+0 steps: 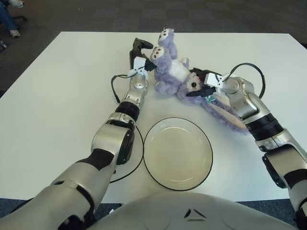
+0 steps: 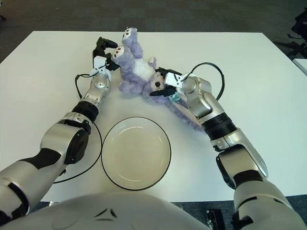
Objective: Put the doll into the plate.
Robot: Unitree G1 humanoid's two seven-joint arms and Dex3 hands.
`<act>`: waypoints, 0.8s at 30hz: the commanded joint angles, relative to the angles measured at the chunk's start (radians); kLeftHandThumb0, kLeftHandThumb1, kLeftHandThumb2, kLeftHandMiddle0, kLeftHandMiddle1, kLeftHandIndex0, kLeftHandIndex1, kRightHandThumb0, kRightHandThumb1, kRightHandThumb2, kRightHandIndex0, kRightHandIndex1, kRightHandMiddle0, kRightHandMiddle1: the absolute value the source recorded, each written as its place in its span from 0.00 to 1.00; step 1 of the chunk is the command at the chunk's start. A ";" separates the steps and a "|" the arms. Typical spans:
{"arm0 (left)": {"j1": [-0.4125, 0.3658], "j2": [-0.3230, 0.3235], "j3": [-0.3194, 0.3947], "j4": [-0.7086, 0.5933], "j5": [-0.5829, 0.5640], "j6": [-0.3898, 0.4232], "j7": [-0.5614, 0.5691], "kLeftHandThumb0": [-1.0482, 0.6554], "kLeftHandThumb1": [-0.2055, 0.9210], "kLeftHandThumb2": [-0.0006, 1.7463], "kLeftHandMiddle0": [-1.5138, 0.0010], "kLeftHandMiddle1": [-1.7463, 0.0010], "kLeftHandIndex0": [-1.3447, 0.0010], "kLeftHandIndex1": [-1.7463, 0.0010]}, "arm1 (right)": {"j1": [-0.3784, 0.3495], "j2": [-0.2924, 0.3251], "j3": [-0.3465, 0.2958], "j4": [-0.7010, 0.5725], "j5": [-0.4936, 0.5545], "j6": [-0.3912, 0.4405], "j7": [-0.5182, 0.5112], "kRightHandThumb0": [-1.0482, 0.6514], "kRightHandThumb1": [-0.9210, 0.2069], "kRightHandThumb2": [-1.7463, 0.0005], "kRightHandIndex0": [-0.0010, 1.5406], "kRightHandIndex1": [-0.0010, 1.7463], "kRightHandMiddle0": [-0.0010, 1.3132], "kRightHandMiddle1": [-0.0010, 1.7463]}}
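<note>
A purple plush rabbit doll (image 1: 169,71) lies on the white table (image 1: 67,96) beyond the plate, legs raised at the far side and long ears (image 1: 225,115) trailing to the right. My left hand (image 1: 143,51) is at the doll's left side with dark fingers curled beside one foot. My right hand (image 1: 201,84) reaches in from the right, its fingers open around the doll's head. A cream plate (image 1: 146,165) with a dark rim sits empty near the front edge, between my two arms.
A black cable (image 1: 140,160) loops on the table left of the plate, under my left arm. Another cable (image 1: 249,67) arcs over my right wrist. Dark carpet surrounds the table, with someone's feet (image 1: 14,31) at the far left.
</note>
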 commanded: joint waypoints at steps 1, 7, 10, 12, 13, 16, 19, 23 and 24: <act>0.009 0.002 0.000 -0.018 0.003 -0.001 -0.004 0.39 0.77 0.50 0.38 0.03 0.73 0.00 | 0.068 0.031 0.019 0.080 0.012 -0.010 0.017 0.00 0.00 0.91 0.01 0.27 0.00 0.19; 0.010 0.000 0.005 -0.026 -0.002 0.000 0.001 0.39 0.77 0.50 0.38 0.04 0.73 0.00 | 0.055 0.057 0.003 0.179 0.022 -0.066 0.025 0.00 0.00 0.91 0.01 0.14 0.00 0.13; 0.010 -0.003 0.007 -0.028 -0.005 -0.002 0.001 0.39 0.76 0.51 0.38 0.04 0.73 0.00 | 0.047 0.069 0.007 0.219 0.014 -0.079 0.025 0.00 0.00 0.91 0.01 0.11 0.00 0.11; 0.011 -0.005 0.007 -0.030 -0.005 -0.005 0.002 0.39 0.76 0.51 0.38 0.04 0.73 0.00 | 0.046 0.076 0.008 0.231 0.011 -0.079 0.024 0.00 0.00 0.91 0.00 0.10 0.00 0.09; 0.011 -0.006 0.007 -0.031 -0.005 -0.007 0.003 0.39 0.76 0.51 0.38 0.04 0.73 0.00 | 0.047 0.081 0.008 0.234 0.009 -0.076 0.021 0.02 0.00 0.91 0.00 0.09 0.00 0.08; 0.011 -0.006 0.006 -0.033 -0.003 -0.010 0.006 0.39 0.76 0.51 0.38 0.04 0.73 0.00 | 0.050 0.090 0.006 0.239 0.005 -0.073 0.012 0.08 0.02 0.91 0.00 0.07 0.00 0.05; 0.011 -0.006 0.004 -0.035 0.002 -0.007 0.011 0.39 0.76 0.51 0.38 0.03 0.73 0.00 | 0.053 0.096 0.001 0.239 0.000 -0.067 -0.002 0.11 0.04 0.92 0.04 0.08 0.00 0.04; 0.011 -0.002 0.000 -0.039 0.007 -0.002 0.017 0.39 0.76 0.51 0.38 0.03 0.73 0.00 | 0.060 0.115 -0.015 0.232 0.001 -0.047 -0.037 0.30 0.39 0.66 0.07 0.04 0.00 0.04; 0.011 -0.003 -0.001 -0.039 0.008 -0.001 0.018 0.39 0.76 0.51 0.38 0.03 0.73 0.00 | 0.061 0.117 -0.020 0.229 0.003 -0.043 -0.042 0.35 0.46 0.60 0.08 0.04 0.00 0.05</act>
